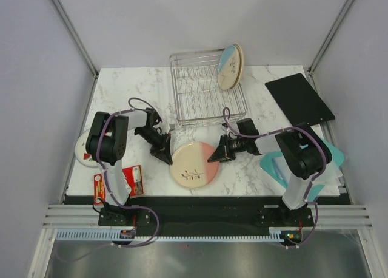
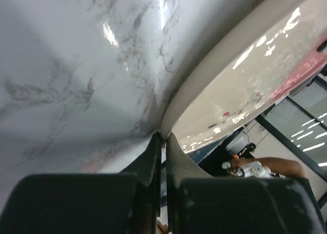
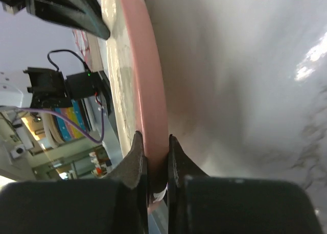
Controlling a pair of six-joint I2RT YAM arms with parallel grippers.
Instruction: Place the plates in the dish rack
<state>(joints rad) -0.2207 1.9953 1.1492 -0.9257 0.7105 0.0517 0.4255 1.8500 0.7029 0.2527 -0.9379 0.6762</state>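
1. Top view: pink plate [image 1: 194,164] lies on the marble surface [image 1: 139,90] in front of the dish rack [image 1: 203,90], between both arms. Two plates [image 1: 230,66] stand upright in the rack's far right corner.
2. Left wrist: left jaws pinched at the tips onto the pink plate's cream rim.
3. Right wrist: right jaws pinched onto the pink plate's pink rim.

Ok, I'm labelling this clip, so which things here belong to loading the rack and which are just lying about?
Job in hand:
dish rack
two plates standing in it
pink plate, pinched by the right gripper
small white plate, far left

Lying about:
red-and-white packet
black board
teal piece, near right
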